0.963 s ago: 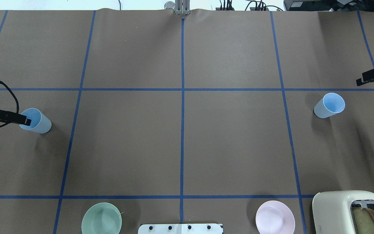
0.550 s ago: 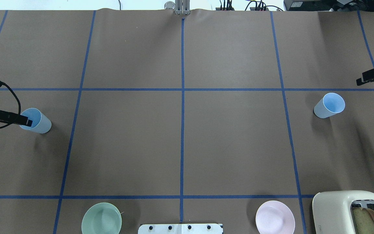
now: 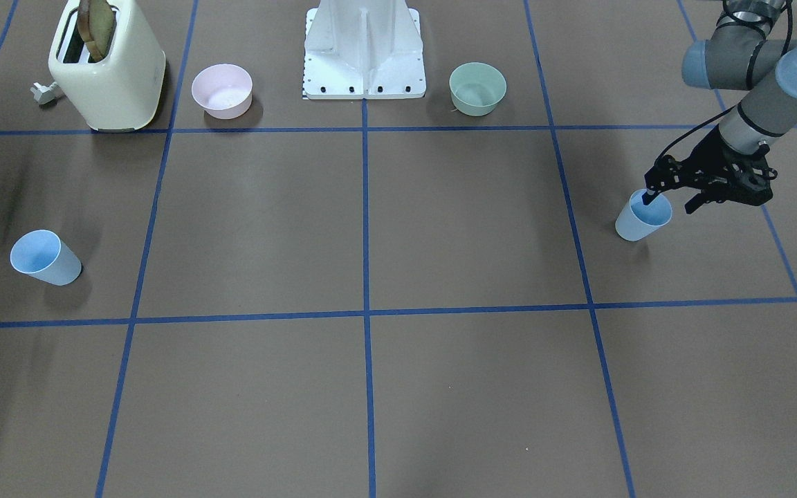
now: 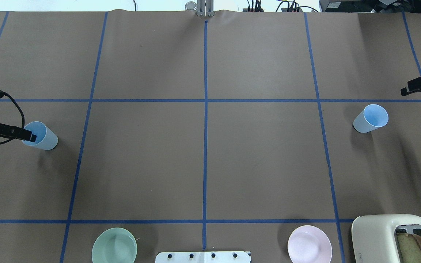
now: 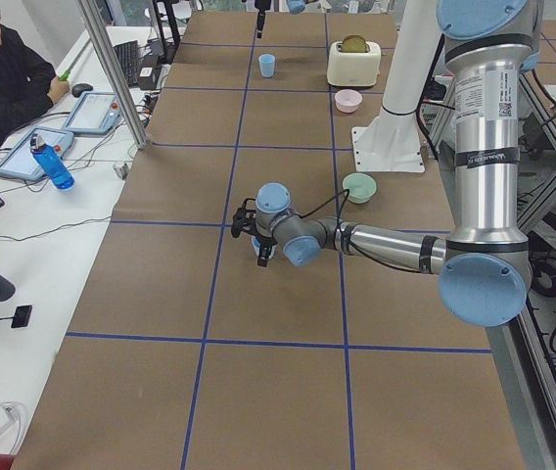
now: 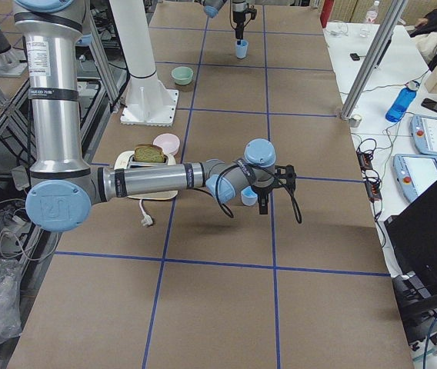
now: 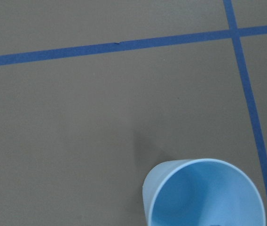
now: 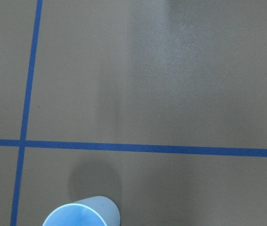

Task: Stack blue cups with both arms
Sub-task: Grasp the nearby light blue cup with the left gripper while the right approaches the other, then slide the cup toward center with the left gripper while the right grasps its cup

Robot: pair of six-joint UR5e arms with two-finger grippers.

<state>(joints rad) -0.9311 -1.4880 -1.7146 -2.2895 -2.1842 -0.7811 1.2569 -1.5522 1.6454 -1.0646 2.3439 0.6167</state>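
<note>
Item 1: my left gripper (image 3: 670, 203), jaws wide, astride wall of left blue cup (image 3: 639, 223); one finger inside, other outside.
Item 2: my right gripper (image 4: 420, 86), mostly out of view, near right blue cup (image 4: 370, 118), not touching; jaws wide.

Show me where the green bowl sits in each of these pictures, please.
Front-facing: green bowl near the top, right of the white base.
Overhead: bowl at bottom edge, left of base.
Exterior left: bowl near centre, just below base.
Exterior right: bowl upper left, above base.
Wrist views: not in either.
Shared landmark: the white base.
</note>
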